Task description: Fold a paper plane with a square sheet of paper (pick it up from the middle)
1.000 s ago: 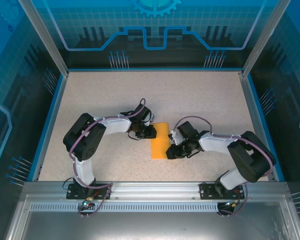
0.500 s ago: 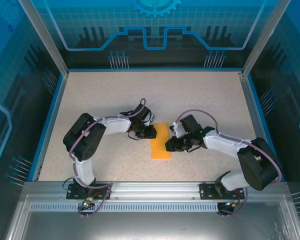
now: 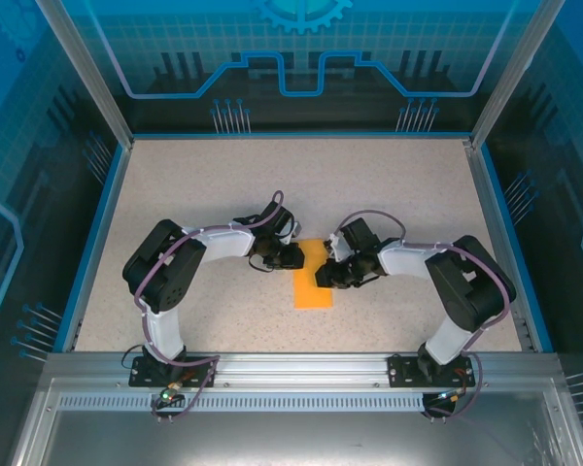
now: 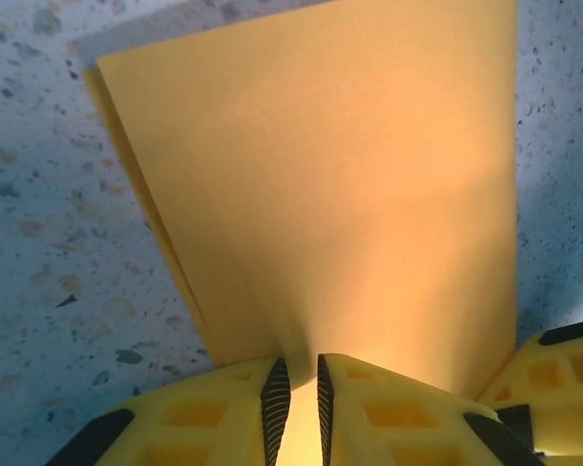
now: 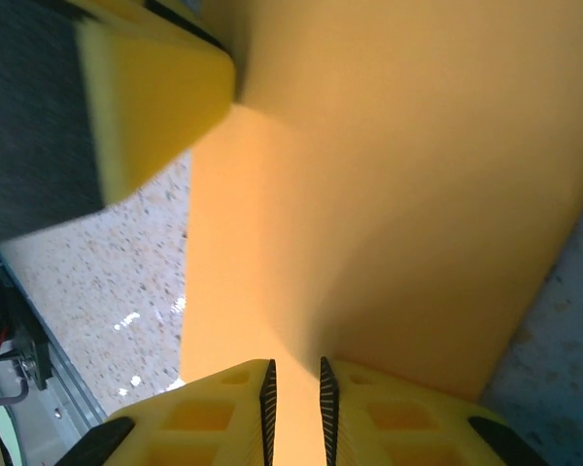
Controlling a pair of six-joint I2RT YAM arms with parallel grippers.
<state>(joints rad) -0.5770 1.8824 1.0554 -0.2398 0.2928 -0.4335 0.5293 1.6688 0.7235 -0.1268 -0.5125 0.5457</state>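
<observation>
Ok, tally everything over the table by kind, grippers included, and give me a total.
Orange-yellow paper, folded: 1
Grippers at that paper: 2 (left gripper, right gripper)
Total: 3

The folded orange-yellow sheet of paper [image 3: 312,291] lies near the middle of the speckled beige tabletop [image 3: 194,184], its long sides running near to far. The black-and-yellow left gripper [image 3: 293,257] sits at the sheet's left edge, towards the far end. The black-and-yellow right gripper [image 3: 324,277] sits at its right edge, slightly nearer. Each holds its fingertips slightly apart at the paper's surface, and the two face one another across the sheet, close together.
</observation>
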